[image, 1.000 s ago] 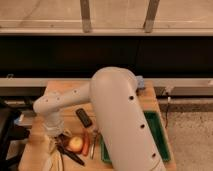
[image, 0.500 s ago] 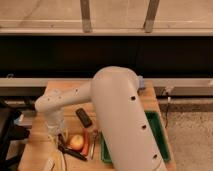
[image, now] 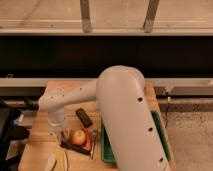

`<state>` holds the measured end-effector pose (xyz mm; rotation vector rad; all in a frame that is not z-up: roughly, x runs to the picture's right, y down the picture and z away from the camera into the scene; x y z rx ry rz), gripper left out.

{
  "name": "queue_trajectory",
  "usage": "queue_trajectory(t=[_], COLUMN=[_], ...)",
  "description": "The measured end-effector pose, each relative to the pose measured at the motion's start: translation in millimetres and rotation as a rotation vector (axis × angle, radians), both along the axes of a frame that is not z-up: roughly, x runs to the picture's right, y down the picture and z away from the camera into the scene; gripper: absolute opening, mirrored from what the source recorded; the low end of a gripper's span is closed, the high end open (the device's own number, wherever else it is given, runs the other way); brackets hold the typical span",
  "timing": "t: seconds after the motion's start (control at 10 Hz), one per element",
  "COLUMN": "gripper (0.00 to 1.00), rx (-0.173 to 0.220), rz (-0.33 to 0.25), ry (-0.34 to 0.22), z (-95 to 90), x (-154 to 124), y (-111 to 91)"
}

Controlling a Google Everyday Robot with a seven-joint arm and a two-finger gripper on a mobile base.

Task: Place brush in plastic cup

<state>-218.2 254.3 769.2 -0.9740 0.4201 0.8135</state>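
The brush point(image: 73, 147) lies on the wooden table point(image: 40, 150), a slim black handle running just in front of a red-yellow apple point(image: 78, 136). My gripper point(image: 56, 134) hangs straight down from the white arm point(image: 120, 115), low over the table. It is just left of the apple and near the handle's left end. I cannot pick out the plastic cup; the arm covers much of the table.
A black blocky object point(image: 83, 117) lies behind the apple. An orange-red item point(image: 89, 143) and a silver fork point(image: 94, 142) lie right of it. Pale flat utensils point(image: 57, 161) lie at the front edge. A green tray point(image: 106, 145) sits at right, mostly behind the arm.
The arm has barely moved; the gripper stays low at the table's left part beside the apple. The brush and the apple have shifted a little.
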Motion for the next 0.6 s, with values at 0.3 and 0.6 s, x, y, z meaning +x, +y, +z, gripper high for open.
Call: queue_trajectory(t=[0.3, 0.6], gripper=[0.0, 0.0], rx=[0.044, 0.098], rz=[0.043, 0.122], ry=[-0.008, -0.03], z=[-6.7, -21.9], x=[9, 29], y=[-20, -57])
